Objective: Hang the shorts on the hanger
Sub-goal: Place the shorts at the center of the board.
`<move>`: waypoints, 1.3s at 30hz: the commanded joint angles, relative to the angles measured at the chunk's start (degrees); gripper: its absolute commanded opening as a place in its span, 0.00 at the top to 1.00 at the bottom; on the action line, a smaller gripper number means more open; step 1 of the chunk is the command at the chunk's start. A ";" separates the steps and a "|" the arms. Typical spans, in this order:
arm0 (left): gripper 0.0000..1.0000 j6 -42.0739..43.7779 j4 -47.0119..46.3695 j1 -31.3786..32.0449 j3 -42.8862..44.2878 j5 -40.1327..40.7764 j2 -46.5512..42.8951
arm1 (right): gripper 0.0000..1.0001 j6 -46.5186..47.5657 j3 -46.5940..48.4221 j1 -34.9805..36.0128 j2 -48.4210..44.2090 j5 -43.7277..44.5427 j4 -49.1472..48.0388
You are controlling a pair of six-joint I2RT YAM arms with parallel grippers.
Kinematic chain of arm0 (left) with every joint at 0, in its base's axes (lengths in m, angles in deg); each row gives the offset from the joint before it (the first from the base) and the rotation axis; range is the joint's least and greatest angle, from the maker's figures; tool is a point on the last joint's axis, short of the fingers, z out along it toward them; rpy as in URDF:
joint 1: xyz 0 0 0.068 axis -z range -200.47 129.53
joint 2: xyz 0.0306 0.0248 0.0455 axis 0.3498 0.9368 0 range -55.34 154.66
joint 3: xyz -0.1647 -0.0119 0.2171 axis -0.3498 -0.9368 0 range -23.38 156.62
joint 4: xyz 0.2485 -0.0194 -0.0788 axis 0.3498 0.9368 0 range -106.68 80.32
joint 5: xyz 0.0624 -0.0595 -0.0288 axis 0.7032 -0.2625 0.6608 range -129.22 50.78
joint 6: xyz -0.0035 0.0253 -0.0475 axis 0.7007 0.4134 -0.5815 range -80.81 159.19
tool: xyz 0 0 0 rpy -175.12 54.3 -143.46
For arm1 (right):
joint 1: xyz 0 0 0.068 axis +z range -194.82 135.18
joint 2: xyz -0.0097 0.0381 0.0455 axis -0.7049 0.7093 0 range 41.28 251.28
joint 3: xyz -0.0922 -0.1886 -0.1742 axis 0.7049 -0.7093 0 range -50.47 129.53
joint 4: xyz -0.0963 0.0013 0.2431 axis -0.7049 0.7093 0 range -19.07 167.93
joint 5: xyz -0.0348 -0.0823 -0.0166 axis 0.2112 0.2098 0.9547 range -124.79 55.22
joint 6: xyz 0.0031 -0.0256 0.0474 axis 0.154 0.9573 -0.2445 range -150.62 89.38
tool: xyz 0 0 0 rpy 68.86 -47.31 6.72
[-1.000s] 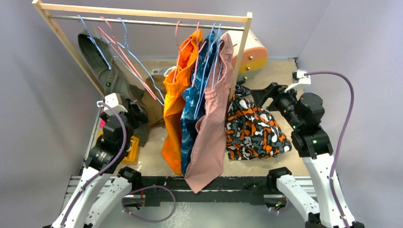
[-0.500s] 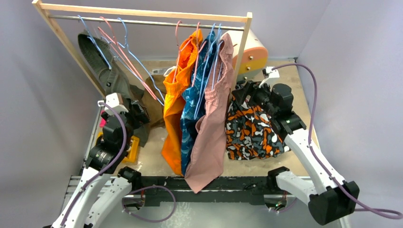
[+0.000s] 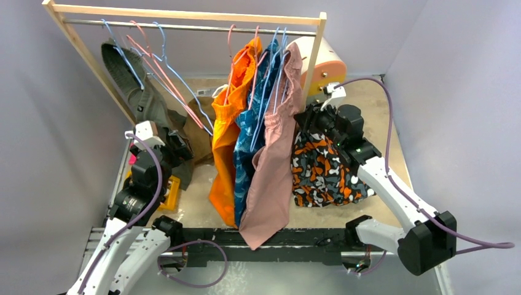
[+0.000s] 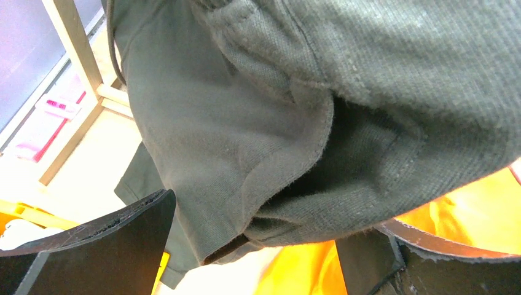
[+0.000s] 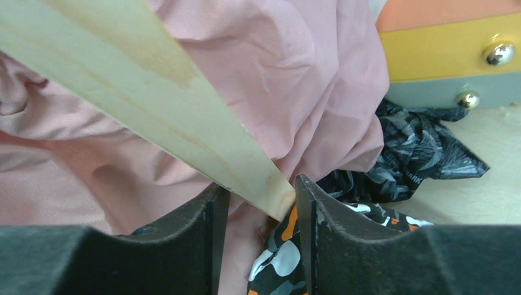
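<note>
The shorts (image 3: 324,169) lie crumpled on the surface (image 3: 370,112), right of the rack's (image 3: 184,16) right post (image 5: 153,104) and just beside the hanging pink shorts (image 3: 275,161). The top view shows most of them. The right wrist view catches only a corner of their print, low between the fingers (image 5: 319,239).

That view alone shows the right pincer (image 5: 257,212) half closed. A narrow gap holds the post's foot, pink cloth and that corner, and whether anything is pinched I cannot tell.

The left wrist view shows the left pincer (image 4: 270,258) wide open and gripping nothing, with a grey-green garment (image 4: 295,110) hanging right in front of it.

An empty light-blue hanger (image 3: 182,78) hangs on the rail, well left of the shorts.

The surface is tan and speckled, and plain grey walls (image 3: 454,92) close it in.

Orange shorts (image 3: 230,126) and a blue patterned garment (image 3: 246,147) hang beside the pink shorts. All three, with the post, stand between the shorts and the hanger. Behind the post sits a round cream, orange and yellow box (image 3: 324,66), with a dark patterned cloth (image 5: 418,150) at its foot.
</note>
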 commanded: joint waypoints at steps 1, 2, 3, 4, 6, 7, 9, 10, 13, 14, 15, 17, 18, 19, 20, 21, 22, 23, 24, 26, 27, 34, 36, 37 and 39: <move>0.06 0.91 -2.89 0.28 -0.19 -0.42 -0.56 | 0.58 4.37 2.82 0.23 0.80 7.53 -6.20; 0.06 0.87 -2.81 0.29 -0.15 -0.32 -0.60 | 0.60 4.95 2.71 0.34 0.85 8.10 -6.82; 0.06 0.79 -2.80 0.28 -0.10 -0.27 -0.66 | 0.62 5.52 2.66 0.48 0.96 8.70 -7.43; 0.06 0.78 -2.77 0.24 -0.08 -0.31 -0.66 | 0.64 6.09 2.66 0.61 1.03 9.17 -8.03; 0.06 0.82 -2.71 0.24 -0.16 -0.21 -0.70 | 0.70 7.18 2.65 0.94 1.39 10.13 -9.11; 0.06 0.79 -2.79 0.23 -0.16 -0.23 -0.71 | 0.73 7.69 2.58 1.14 1.63 10.45 -9.78; 0.07 0.79 -2.81 0.33 -0.20 -0.23 -0.70 | 0.79 8.92 2.40 1.47 1.95 11.10 -11.14; 0.07 0.80 -2.84 0.26 -0.19 -0.13 -0.71 | 0.82 9.59 2.28 1.65 2.16 11.28 -12.14; 0.07 0.78 -2.81 0.26 -0.20 -0.10 -0.77 | 0.88 11.58 1.87 1.97 2.85 12.68 -15.15; 0.07 0.80 -2.81 0.22 -0.16 -0.06 -0.74 | 0.91 12.28 1.86 1.97 3.24 13.15 -16.09; 0.07 0.81 -2.86 0.27 -0.16 0.01 -0.70 | 0.92 12.91 1.91 1.97 3.87 13.65 -17.01; 0.07 0.79 -2.74 0.33 -0.16 0.03 -0.71 | 0.94 13.87 2.30 1.97 4.98 14.78 -18.82; 0.07 0.78 -2.71 0.29 -0.09 0.15 -0.71 | 0.95 14.21 2.61 1.97 5.68 15.13 -19.59; 0.07 0.70 -2.70 0.24 -0.07 0.19 -0.79 | 0.96 14.45 2.96 1.97 6.32 15.51 -20.31; 0.07 0.69 -2.67 0.26 -0.07 0.31 -0.80 | 0.98 14.63 3.37 1.97 7.04 15.76 -20.83; 0.07 0.72 -2.55 0.21 -0.13 0.30 -0.86 | 0.98 14.89 3.81 1.97 7.77 15.94 -21.49; 0.07 0.71 -2.55 0.27 -0.08 0.33 -0.84 | 0.98 15.00 3.88 1.97 8.40 16.24 -22.26; 0.07 0.72 -2.54 0.26 -0.12 0.46 -0.94 | 0.99 15.01 3.88 1.96 9.05 16.56 -22.76; 0.07 0.71 -2.55 0.24 -0.13 0.56 -0.94 | 0.99 15.13 3.91 1.97 9.62 16.81 -23.48; 0.07 0.69 -2.49 0.25 -0.02 0.56 -0.98 | 1.00 15.27 4.96 1.97 10.79 17.25 -24.60; 0.07 0.69 -2.46 0.26 -0.06 0.68 -1.02 | 1.00 15.27 6.12 1.97 11.36 17.32 -24.63; 0.07 0.69 -2.45 0.29 0.01 0.91 -1.20 | 1.00 15.77 7.68 1.97 14.11 16.65 -26.17; 0.07 0.78 -2.41 0.30 0.01 0.96 -1.24 | 1.00 15.69 8.44 1.93 14.70 16.34 -25.76; 0.07 0.80 -2.39 0.21 0.02 0.99 -1.24 | 1.00 15.40 8.34 1.97 14.54 16.05 -25.69; 0.07 0.70 -2.32 0.28 -0.01 1.13 -1.39 | 1.00 14.58 7.63 1.97 13.81 15.80 -25.51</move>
